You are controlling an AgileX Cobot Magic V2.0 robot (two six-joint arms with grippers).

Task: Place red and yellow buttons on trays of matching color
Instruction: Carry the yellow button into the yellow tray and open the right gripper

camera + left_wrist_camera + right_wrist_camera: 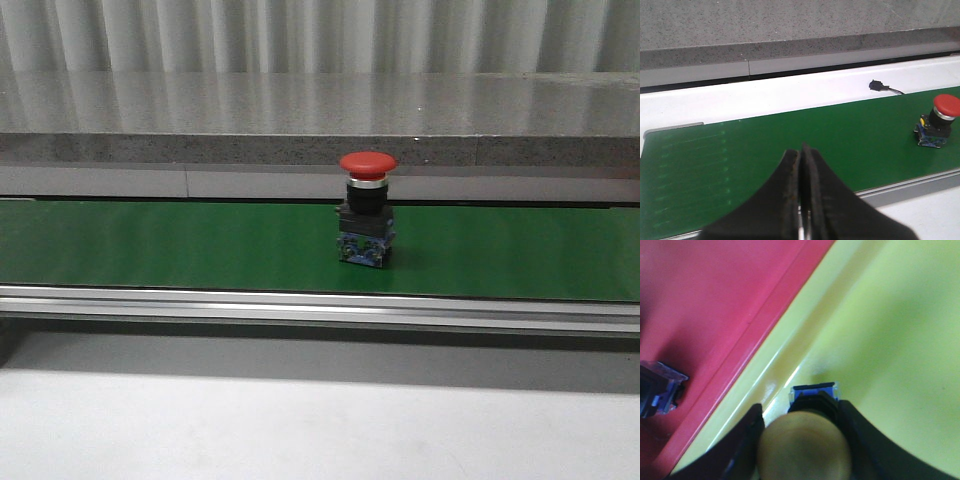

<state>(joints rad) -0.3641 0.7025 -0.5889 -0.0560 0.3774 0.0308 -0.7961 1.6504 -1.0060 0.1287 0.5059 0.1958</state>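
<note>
A red button (pixel 366 210) with a black and blue base stands upright on the green belt (pixel 150 245); the left wrist view also has this red button (pixel 939 120), far off to one side of my left gripper (pixel 801 150). That gripper hangs over the belt, shut and empty. My right gripper (pixel 800 412) is shut on a yellow button (pixel 802 445), its blue base (pixel 812 389) down by the floor of the yellow tray (pixel 890 315). The red tray (pixel 700 300) lies alongside. Neither gripper shows in the front view.
A second button's clear and blue base (pixel 657 390) stands on the red tray, cut off by the picture's edge. A small black part with a wire (pixel 877 86) lies on the white strip beyond the belt. A metal rail (pixel 320 305) runs along the belt's near edge.
</note>
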